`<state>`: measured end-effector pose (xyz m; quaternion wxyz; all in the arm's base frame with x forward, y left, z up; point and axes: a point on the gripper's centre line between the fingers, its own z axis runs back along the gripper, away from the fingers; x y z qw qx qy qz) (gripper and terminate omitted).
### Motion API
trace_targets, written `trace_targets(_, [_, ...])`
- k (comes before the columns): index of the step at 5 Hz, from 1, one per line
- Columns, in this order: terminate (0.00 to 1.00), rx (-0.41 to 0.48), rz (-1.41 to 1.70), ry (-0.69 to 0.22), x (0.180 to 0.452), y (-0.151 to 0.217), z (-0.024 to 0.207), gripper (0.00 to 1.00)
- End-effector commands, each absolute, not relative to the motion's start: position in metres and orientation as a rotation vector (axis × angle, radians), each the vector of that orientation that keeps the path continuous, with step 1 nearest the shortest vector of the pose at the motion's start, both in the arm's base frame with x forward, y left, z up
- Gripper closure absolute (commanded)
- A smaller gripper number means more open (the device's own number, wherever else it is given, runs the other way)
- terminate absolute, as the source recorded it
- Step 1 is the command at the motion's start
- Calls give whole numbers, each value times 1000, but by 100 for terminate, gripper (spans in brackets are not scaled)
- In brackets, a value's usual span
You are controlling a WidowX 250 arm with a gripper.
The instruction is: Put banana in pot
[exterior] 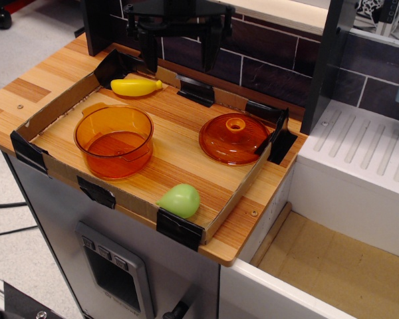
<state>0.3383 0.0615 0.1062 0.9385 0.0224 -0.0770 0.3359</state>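
Observation:
The yellow toy banana (135, 87) lies at the back left of the cardboard-edged tray (53, 109), stem end to the right. The transparent orange pot (114, 141) stands upright and empty just in front of it. My gripper (179, 63) hangs open above the tray's back edge, its two black fingers spread wide, up and to the right of the banana and not touching it.
The orange domed lid with a knob (234, 138) rests at the tray's right. A pale green pear toy (180, 200) sits at the front edge. Dark tiled wall (266, 63) behind; a white sink unit (359, 159) to the right.

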Motion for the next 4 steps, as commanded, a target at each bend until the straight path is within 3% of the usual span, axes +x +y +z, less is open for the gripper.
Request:
trace_targets(1, [0, -26, 1178, -257, 350, 110, 122, 0])
trace_targets(2, [0, -10, 1394, -306, 354, 133, 117, 0])
trace_targets(4, [0, 16, 1511, -241, 363, 163, 81, 0])
